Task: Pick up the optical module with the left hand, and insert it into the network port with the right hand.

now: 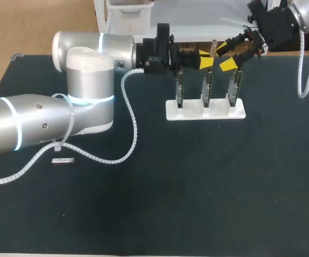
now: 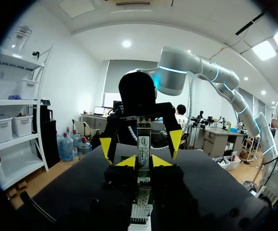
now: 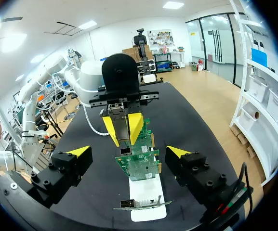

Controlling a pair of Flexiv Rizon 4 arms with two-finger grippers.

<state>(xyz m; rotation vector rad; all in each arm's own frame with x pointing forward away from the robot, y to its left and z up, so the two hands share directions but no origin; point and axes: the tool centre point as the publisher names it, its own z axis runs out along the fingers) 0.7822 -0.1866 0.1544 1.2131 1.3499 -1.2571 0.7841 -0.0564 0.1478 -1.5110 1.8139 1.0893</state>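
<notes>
Two-arm pose: tip to tip, so we can hand over;
Left gripper (image 2: pixel 143 161): clamped on optical module (image 2: pixel 143 139);
Right gripper (image 3: pixel 129 151): spread wide, empty; module just ahead.

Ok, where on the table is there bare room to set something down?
Bare: the mat between the white stand and the near edge, from the left arm's cable rightward. Crowded: over the stand, where left hand and right hand meet; a loose module lies beside the cable.
</notes>
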